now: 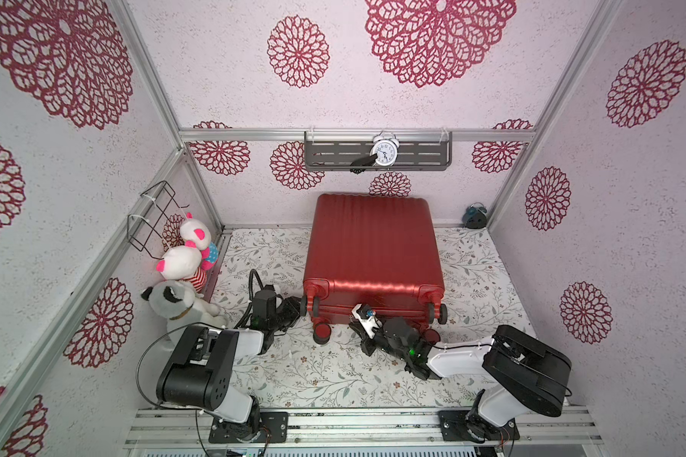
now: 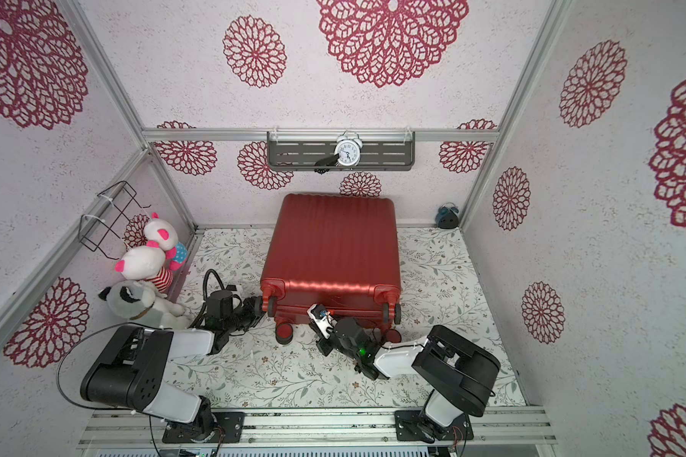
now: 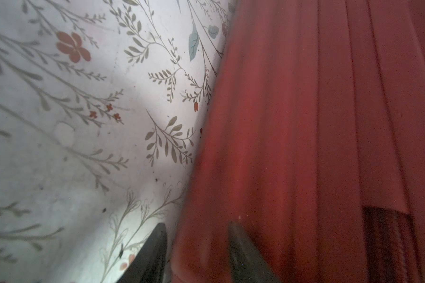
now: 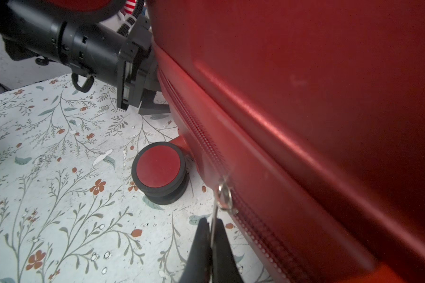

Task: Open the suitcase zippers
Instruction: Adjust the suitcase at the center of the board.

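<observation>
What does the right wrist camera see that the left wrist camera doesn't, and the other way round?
Only the right wrist view: the right gripper pinching the silver zipper pull, a red-and-black wheel, and the black left arm beside the shell.

Only the left wrist view: the long ribbed side, and, up close, the left gripper with its dark fingertips apart, one on each side of a red shell edge.

Both: the red suitcase very close up, and the flowery table cover.
</observation>
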{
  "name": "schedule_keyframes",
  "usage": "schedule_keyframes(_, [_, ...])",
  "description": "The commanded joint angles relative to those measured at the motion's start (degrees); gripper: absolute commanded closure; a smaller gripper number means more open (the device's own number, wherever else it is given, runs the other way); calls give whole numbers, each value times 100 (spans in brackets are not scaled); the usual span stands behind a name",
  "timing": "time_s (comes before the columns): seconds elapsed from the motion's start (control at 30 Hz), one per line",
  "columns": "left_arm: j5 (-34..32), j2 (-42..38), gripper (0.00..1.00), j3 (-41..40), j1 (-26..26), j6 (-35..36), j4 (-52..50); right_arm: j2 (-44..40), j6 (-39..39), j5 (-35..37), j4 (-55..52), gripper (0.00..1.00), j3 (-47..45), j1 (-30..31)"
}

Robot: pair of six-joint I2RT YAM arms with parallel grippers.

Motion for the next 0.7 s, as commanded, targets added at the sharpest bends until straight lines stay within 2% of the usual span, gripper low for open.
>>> schedule_keyframes(0.0, [115,87,56,55,-392,-72,669,92,-210,-880,-362,100,113,533])
schedule_keyframes(0.33, [-329,315,57,-265,-1183,-330,1367,431,-315,-931,-145,100,460,799])
schedule_keyframes(0.53, [-569,316,57,-256,-1643,-405,1453,590,-360,-871,-63,100,613,958])
schedule_keyframes(0.67, [-688,315,57,-196,-1892,-417,1453,708,-432,-759,422,100,521,1072])
